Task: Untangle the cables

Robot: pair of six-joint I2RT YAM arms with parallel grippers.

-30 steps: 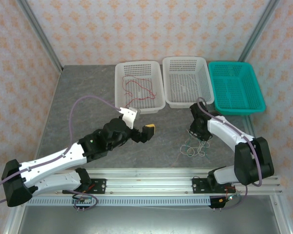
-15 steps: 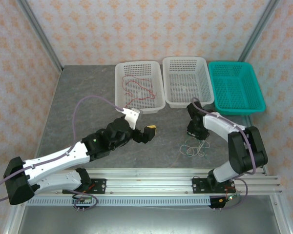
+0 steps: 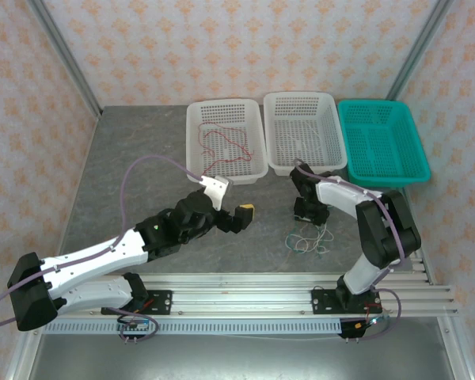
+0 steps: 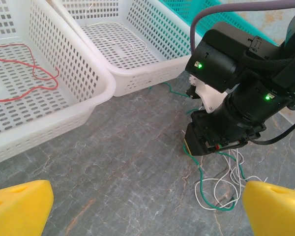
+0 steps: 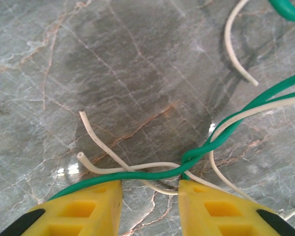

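A loose tangle of green and white cables [image 3: 306,238] lies on the grey table in front of the middle basket. My right gripper [image 3: 308,215] points down at its far edge. In the right wrist view the two yellow fingers stand apart, and the gripper [image 5: 150,199] holds nothing. The green cable [image 5: 137,175] and a white cable [image 5: 119,163] cross just beyond the tips. A red cable [image 3: 223,145] lies in the left white basket [image 3: 196,155]. My left gripper [image 3: 229,203] hovers open to the left of the tangle [image 4: 220,188], its yellow pads [image 4: 20,207] wide apart.
Three baskets line the back: the left white one, a middle white one [image 3: 332,165] and a teal one [image 3: 381,176]. A thin white wire [image 4: 133,46] lies in the middle basket. The right arm's black wrist [image 4: 236,113] stands above the tangle. Aluminium rails [image 3: 237,294] run along the near edge.
My right gripper has slid left along the table and its fingers have spread; the tangle has shifted a little left with it. The left arm has barely moved.
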